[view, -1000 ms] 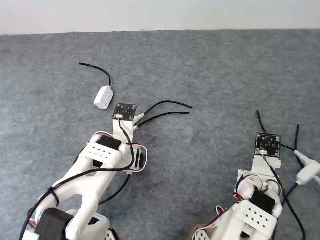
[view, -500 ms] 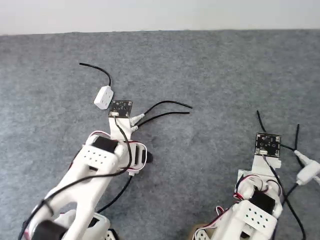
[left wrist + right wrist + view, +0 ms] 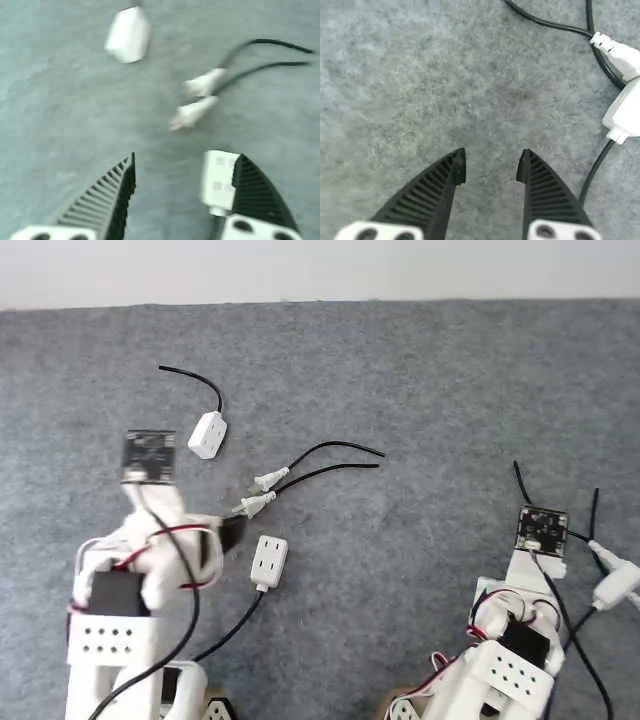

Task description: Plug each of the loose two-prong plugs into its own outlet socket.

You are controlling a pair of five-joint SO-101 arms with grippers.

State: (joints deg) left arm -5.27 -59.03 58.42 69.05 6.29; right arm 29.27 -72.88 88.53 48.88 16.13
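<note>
Two loose white two-prong plugs point(image 3: 270, 480) point(image 3: 254, 505) with black cords lie side by side mid-table, also seen in the left wrist view as plugs point(image 3: 204, 83) point(image 3: 192, 113). One white socket point(image 3: 207, 433) lies beyond them to the left. A second socket point(image 3: 268, 560) lies nearer, beside one finger point(image 3: 255, 190) of my left gripper point(image 3: 185, 160), which hovers open and holds nothing. The far socket point(image 3: 128, 35) is ahead of it. My right gripper point(image 3: 490, 162) is open over bare carpet, with a white plug point(image 3: 617, 52) and a white socket point(image 3: 625, 110) off to its side.
Grey carpet point(image 3: 420, 390) covers the table up to a pale wall at the far edge. Black cords point(image 3: 330, 458) trail right from the two plugs. At the right edge another white plug-and-socket set point(image 3: 615, 585) lies with cords crossing near the right arm point(image 3: 520, 640).
My left arm has swung left and risen, uncovering the near socket and the two plugs. The right arm has barely moved.
</note>
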